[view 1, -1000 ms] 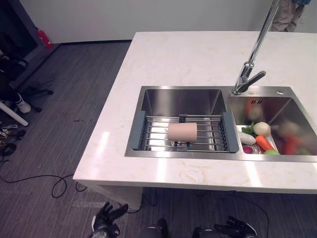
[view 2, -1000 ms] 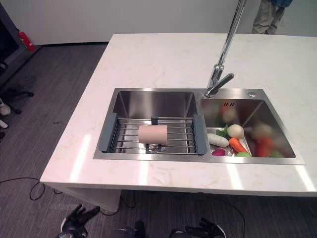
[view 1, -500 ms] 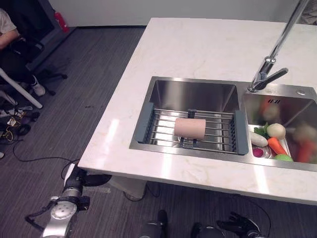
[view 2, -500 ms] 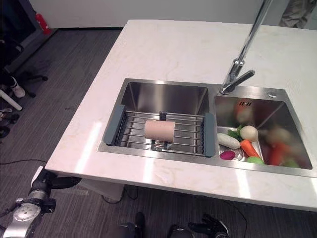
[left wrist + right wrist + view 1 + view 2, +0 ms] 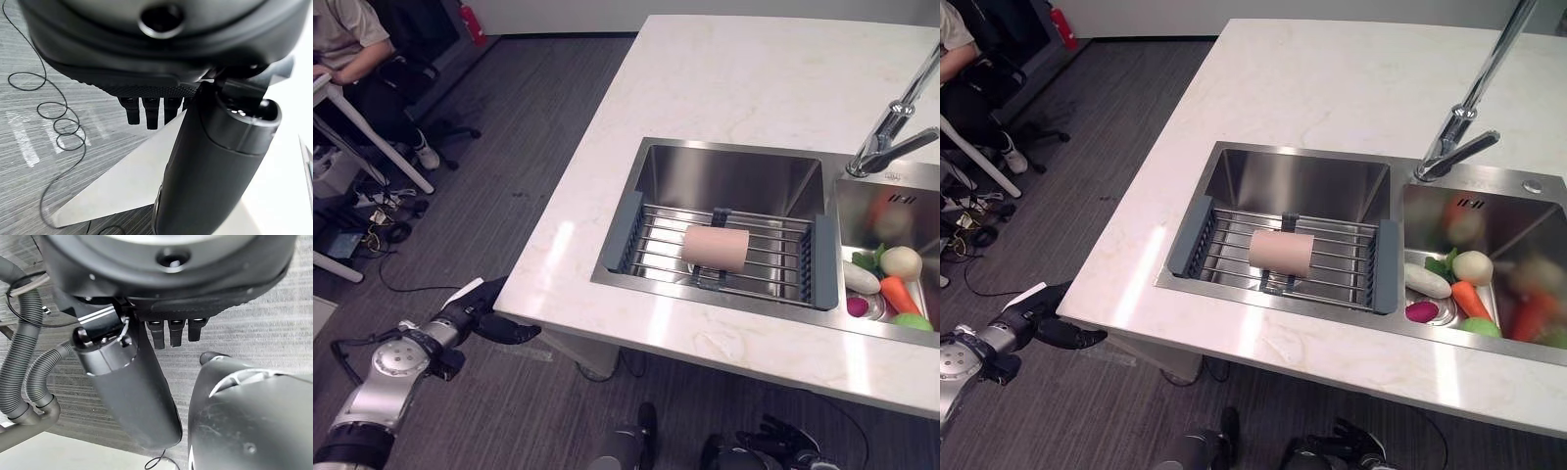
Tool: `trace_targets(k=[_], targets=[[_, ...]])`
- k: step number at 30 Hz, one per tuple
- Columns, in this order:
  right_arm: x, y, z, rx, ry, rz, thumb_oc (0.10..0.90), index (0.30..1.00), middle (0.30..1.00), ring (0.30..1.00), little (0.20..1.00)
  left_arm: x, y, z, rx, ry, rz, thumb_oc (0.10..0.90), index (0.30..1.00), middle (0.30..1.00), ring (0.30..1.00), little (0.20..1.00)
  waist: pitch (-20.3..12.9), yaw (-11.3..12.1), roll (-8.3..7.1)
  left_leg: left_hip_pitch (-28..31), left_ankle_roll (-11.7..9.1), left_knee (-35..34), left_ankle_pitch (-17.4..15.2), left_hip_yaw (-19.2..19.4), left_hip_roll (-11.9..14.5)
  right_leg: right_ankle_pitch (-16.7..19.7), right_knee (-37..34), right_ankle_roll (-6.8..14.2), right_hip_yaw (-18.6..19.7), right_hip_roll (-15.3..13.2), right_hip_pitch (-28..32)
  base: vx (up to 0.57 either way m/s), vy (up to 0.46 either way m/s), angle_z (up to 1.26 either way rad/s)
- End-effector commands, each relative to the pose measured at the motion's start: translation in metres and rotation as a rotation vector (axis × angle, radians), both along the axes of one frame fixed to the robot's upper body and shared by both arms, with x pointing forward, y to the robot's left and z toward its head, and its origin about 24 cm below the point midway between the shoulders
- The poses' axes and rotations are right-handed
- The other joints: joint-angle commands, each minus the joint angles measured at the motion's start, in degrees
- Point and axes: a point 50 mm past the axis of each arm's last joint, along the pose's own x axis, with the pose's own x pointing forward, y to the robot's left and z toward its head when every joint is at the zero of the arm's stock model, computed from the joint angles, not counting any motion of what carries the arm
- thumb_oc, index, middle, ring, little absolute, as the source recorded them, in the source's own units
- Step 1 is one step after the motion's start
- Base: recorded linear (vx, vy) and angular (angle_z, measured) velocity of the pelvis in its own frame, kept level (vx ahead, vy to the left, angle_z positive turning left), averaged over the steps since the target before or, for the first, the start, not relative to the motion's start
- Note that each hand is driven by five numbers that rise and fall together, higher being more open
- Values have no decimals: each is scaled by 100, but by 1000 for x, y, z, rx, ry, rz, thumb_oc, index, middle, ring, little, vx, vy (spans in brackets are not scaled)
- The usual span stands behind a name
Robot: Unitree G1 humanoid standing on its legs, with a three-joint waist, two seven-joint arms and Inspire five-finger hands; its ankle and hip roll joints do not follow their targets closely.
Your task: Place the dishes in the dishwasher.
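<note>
The approach step was in hand: the left hand (image 5: 480, 315), fingers relaxed and empty, hung below the surface (image 5: 744, 88) edge; the right hand (image 5: 781, 448) sat low, released. The pink cup (image 5: 716, 248) lay on the sink rack (image 5: 651, 247), needing a reach.

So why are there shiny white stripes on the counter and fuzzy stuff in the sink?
In both eye views, light glares in pale streaks along the counter near its front edge; the vegetables' reflections in the right basin's steel walls look smeared, the vegetables themselves crisp.
</note>
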Motion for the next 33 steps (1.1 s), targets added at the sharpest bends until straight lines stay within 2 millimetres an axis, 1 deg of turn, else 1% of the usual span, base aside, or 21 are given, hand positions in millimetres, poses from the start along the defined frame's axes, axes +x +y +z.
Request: trace_targets(k=[1, 4, 5, 8, 10, 12, 15, 16, 18, 21, 24, 28, 29, 30, 31, 33], targets=[[-7, -27, 9, -52, -25, -57, 800, 900, 900, 900, 900, 16, 0, 24, 63, -73, -72, 800, 900, 900, 900, 900, -394, -127, 99, -62, -568, 547, -655, 51, 505, -106, -397, 746, 323, -273, 443, 0, 0, 0], [-6, -31, 10, -54, -30, -58, 800, 900, 900, 900, 900, 4, 0, 0, 127, 28, -91, 800, 900, 900, 900, 900, -366, -139, 88, -54, -554, 547, -667, 78, 520, -103, -397, 747, 309, -264, 439, 0, 0, 0], [-5, -33, 12, -54, -31, -52, 800, 900, 900, 900, 900, -5, 2, -14, 159, 101, -96, 800, 900, 900, 900, 900, -349, -140, 83, -56, -541, 547, -670, 93, 524, -104, -397, 743, 306, -253, 436, 0, 0, 0], [-3, -36, 14, -48, -37, -47, 800, 900, 900, 900, 900, -16, 7, -30, 206, 194, -101, 800, 900, 900, 900, 900, -335, -122, 85, -47, -523, 547, -680, 67, 513, -98, -397, 741, 297, -247, 428, 0, 0, 0], [-1, -37, 15, -44, -40, -41, 800, 900, 900, 900, 900, -23, 9, -37, 250, 228, -105, 800, 900, 900, 900, 900, -331, -110, 87, -49, -516, 547, -686, 45, 497, -100, -397, 744, 298, -245, 419, 0, 0, 0], [1, -39, 16, -40, -44, -26, 800, 900, 900, 900, 900, -31, 14, -46, 329, 273, -121, 800, 900, 900, 900, 900, -330, -102, 95, -49, -506, 547, -692, 21, 482, -98, -397, 748, 303, -242, 409, 0, 0, 0], [4, -39, 17, -39, -49, -16, 800, 900, 900, 900, 900, -38, 17, -52, 417, 311, -160, 800, 900, 900, 900, 900, -321, -110, 101, -48, -498, 547, -702, 14, 477, -97, -397, 747, 308, -241, 394, 0, 0, 0], [7, -39, 18, -38, -49, -10, 800, 900, 900, 900, 900, -42, 20, -57, 455, 332, -170, 800, 900, 900, 900, 900, -320, -119, 106, -50, -493, 547, -702, 13, 471, -97, -397, 747, 316, -243, 386, 0, 0, 0], [9, -40, 19, -39, -49, -4, 800, 900, 900, 900, 900, -46, 23, -61, 480, 338, -157, 800, 900, 900, 900, 900, -324, -121, 113, -51, -489, 547, -702, 14, 466, -96, -397, 748, 319, -245, 380, 0, 0, 0], [10, -43, 21, -43, -46, 2, 800, 900, 900, 900, 900, -51, 35, -62, 556, 327, -76, 800, 900, 900, 900, 900, -329, -138, 139, -50, -486, 547, -704, 18, 456, -103, -397, 745, 322, -255, 376, 0, 0, 0], [11, -44, 21, -47, -42, 8, 800, 900, 900, 900, 900, -51, 51, -53, 629, 285, 35, 800, 900, 900, 900, 900, -327, -148, 164, -63, -491, 547, -699, 11, 448, -99, -397, 740, 324, -271, 363, 0, 0, 0], [9, -45, 21, -55, -37, 8, 800, 900, 900, 900, 900, -56, 84, -28, 742, 249, 195, 800, 900, 900, 900, 900, -345, -144, 192, -82, -507, 547, -679, -1, 444, -93, -397, 743, 319, -288, 355, 0, 0, 0], [10, -47, 22, -58, -39, 3, 800, 900, 900, 900, 900, -60, 104, -4, 804, 230, 266, 800, 900, 900, 900, 900, -350, -137, 205, -85, -512, 547, -671, -9, 448, -86, -397, 749, 321, -282, 357, 0, 0, 0], [10, -47, 22, -59, -39, 1, 800, 900, 900, 900, 900, -61, 112, 7, 825, 217, 301, 800, 900, 900, 900, 900, -351, -136, 212, -87, -511, 547, -667, -12, 450, -83, -397, 750, 322, -279, 360, 38, -5, 0], [10, -48, 22, -62, -38, -8, 800, 900, 900, 900, 900, -60, 131, 46, 866, 134, 393, 800, 900, 900, 900, 900, -357, -119, 235, -86, -511, 547, -663, -27, 456, -78, -397, 748, 318, -269, 363, 33, -9, 1], [8, -47, 21, -64, -35, -21, 800, 900, 900, 900, 900, -59, 144, 89, 922, 30, 469, 800, 900, 900, 900, 900, -371, -97, 260, -85, -512, 547, -656, -43, 459, -77, -397, 748, 314, -254, 376, 18, -7, 1]])
